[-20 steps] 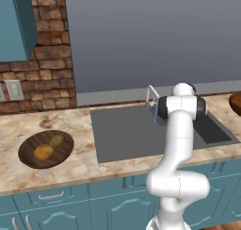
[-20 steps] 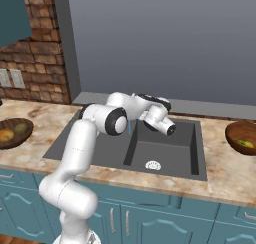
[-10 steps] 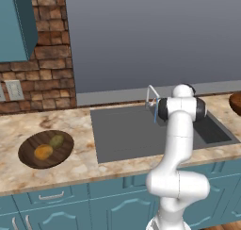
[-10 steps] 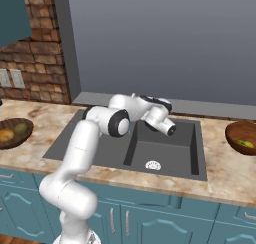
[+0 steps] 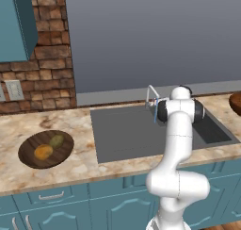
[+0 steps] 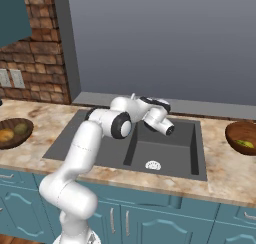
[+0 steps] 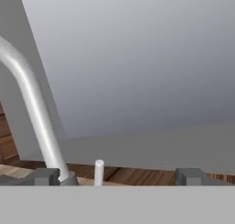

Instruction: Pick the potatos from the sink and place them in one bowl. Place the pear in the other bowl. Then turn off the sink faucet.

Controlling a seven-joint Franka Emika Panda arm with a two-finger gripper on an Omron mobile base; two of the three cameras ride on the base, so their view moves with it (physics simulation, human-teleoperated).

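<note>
Counter: speckled beige stone counter (image 5: 70, 165) below a grey wall, around the dark grey rectangular sink (image 6: 165, 153)
Gripper: two-finger gripper (image 7: 118, 176) spread wide, straddling the small pale lever (image 7: 98, 171), beside the slim silver-grey arched faucet (image 7: 34, 108)
Potatoes: golden-orange potato (image 5: 43, 151) and olive-green potato (image 5: 57, 140) lay in the dark brown wood-grain bowl (image 5: 28, 156)
Pear: yellow-green pear (image 6: 244, 144) sat in the reddish-brown wooden bowl (image 6: 235, 133)

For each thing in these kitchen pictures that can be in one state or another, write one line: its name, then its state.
gripper: open, fingertips either side of the faucet lever.
faucet: upright at the sink's back edge; a blue stream falls from the spout.
faucet lever: standing upright, not gripped.
dark brown bowl: holds both potatoes.
potatoes: in the bowl, side by side.
reddish bowl: holds the pear.
pear: lying in the bowl.
sink: well empty of food.
</note>
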